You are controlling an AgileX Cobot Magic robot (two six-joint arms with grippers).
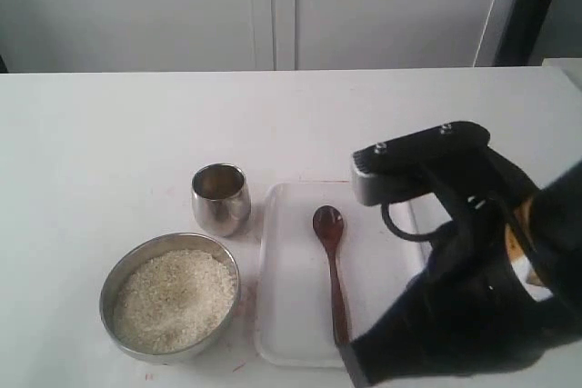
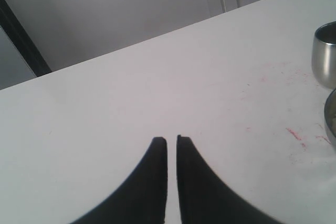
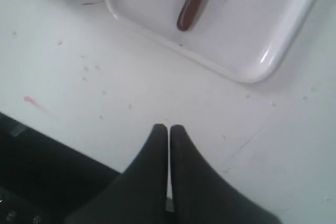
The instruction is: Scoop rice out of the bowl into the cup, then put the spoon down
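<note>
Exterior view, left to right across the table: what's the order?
bowl → cup → spoon → right arm

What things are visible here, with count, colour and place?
bowl: one, steel, front left of table
rice: one heap, off-white, in the bowl
cup: one, shiny steel, behind the bowl
tray: one, white, right of bowl
spoon: one, reddish-brown, on the tray
table: one, white, under everything
back wall: one, white, behind table
right arm: one, black, over tray's right edge
left fingers: two, black, slightly open, above bare table
right fingers: two, black, shut, near tray corner
</note>
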